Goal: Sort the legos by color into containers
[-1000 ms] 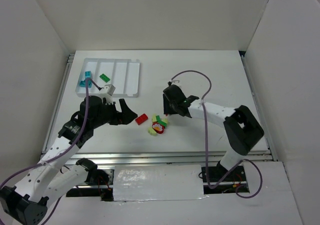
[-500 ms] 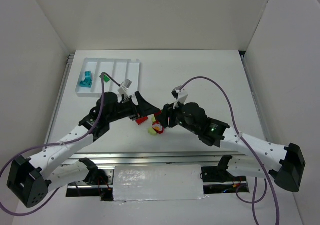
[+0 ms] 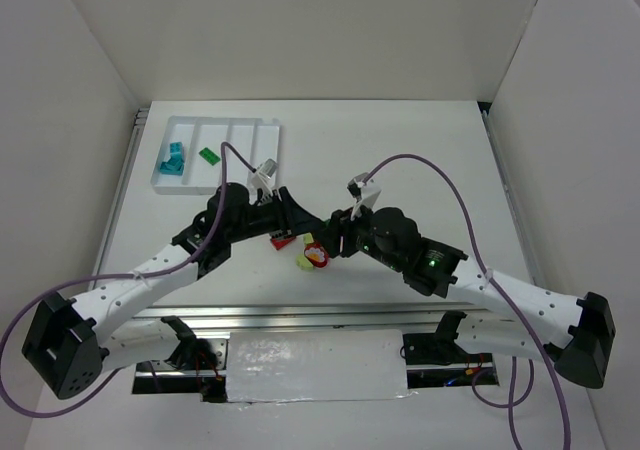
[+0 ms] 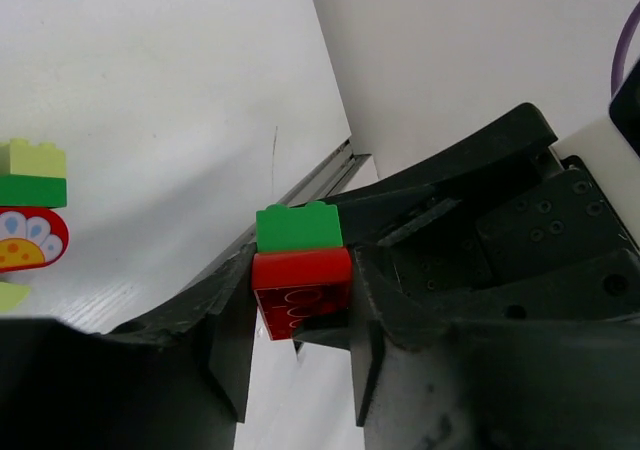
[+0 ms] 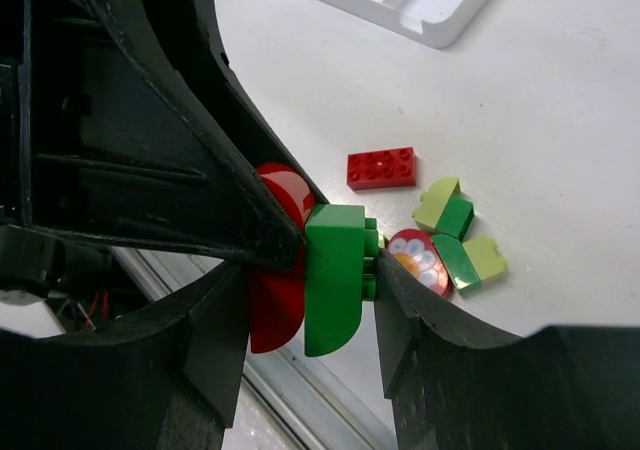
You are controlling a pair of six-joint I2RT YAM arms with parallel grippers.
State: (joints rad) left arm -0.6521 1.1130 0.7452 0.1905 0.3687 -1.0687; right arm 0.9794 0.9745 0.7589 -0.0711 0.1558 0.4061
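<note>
**Item:** red-and-green pair (image 5: 330,270). Two legos pressed together: a glossy red half with a rounded back and a green half with low studs.

**Location:** raised off the worktop (image 3: 420,150), between both hands, just beside the loose pile at centre.

**Right hand** (image 5: 310,315): clamped on the pair, one finger against the red back and the other against the studded green face.

**Left hand** (image 4: 298,310): narrow, with fingers set on either flank of the red half. The grip looks made, though the wrist view is too tight to be sure the pads bear fully.

**Step in hand (judged):** splitting the pair so that each colour can go to its own compartment.
- It is best done with a steady hold by the right hand while the left peels the red half off with a slight rocking motion, not a straight tug.
- Smooth hard plastic slips, and a sudden release could fling a piece into the pile.

**Also listed:**
- Tray (image 3: 262,160): shallow white moulded plastic with raised rims and four long compartments, at the far left of the worktop. Teal bricks (image 3: 173,160) lie in the leftmost compartment and one green brick (image 3: 208,155) in the next.
- Red brick (image 5: 381,168): flat, eight studs, loose on the worktop.
- Yellow-green and green pieces (image 5: 452,213): joined blocks, touching a round flower-printed piece (image 5: 415,258).
</note>
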